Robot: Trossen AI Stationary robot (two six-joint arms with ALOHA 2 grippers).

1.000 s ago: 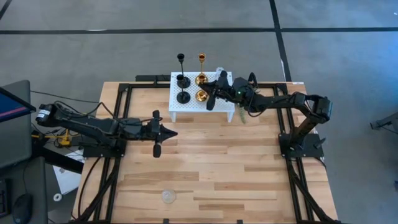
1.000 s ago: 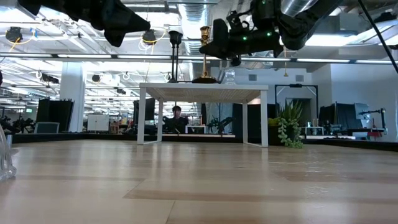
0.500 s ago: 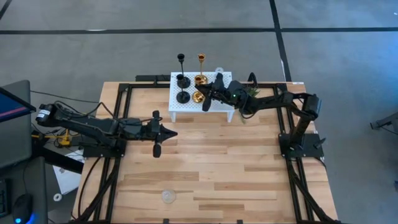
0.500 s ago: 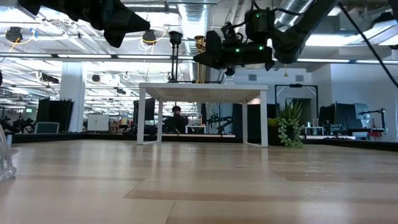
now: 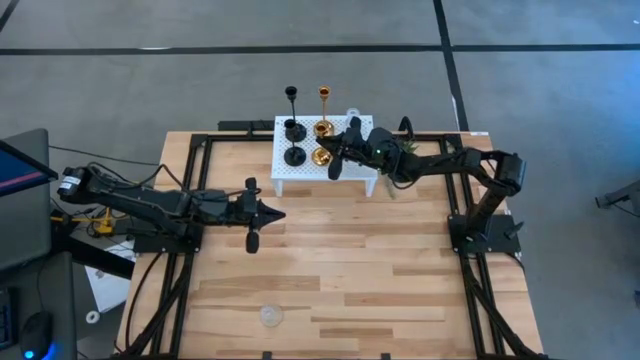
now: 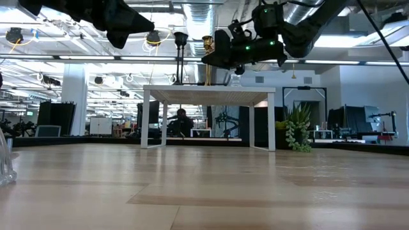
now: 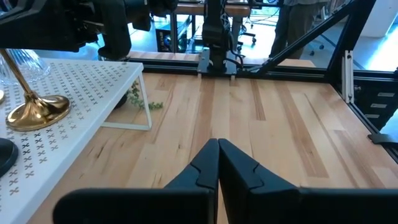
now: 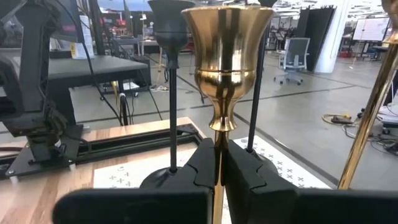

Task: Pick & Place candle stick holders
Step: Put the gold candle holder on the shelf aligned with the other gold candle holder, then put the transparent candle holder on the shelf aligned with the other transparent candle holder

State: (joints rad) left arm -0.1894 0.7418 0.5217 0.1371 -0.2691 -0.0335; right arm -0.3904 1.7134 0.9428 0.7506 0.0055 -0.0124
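Observation:
A white perforated stand (image 5: 300, 178) at the table's far side bears two black candle stick holders (image 5: 294, 156), two gold ones and a clear glass one (image 5: 352, 115). My right gripper (image 5: 333, 162) reaches level over the stand and is shut on the nearer gold holder (image 8: 227, 56). The other gold holder (image 5: 322, 128) stands just behind it. Another clear glass holder (image 5: 270, 316) stands alone near the table's front edge. My left gripper (image 5: 278, 213) hovers shut over the table's left middle, holding nothing. My right gripper pinches the gold holder's thin stem (image 8: 219, 134), just below its cup, between its two fingers. The fingers come level from the table's right side and lie across the stem. The holder stands upright. My fingers hide whether its base (image 5: 318, 156) rests on the stand.
A small green plant (image 5: 390, 185) sits by the stand's right leg. Black frame rails (image 5: 190, 200) run along the table's left and right sides. Bare wood lies between the stand and the front edge.
My right gripper, shut throughout, has come down a little over the stand. The nearer gold holder has come down with it and stayed upright.

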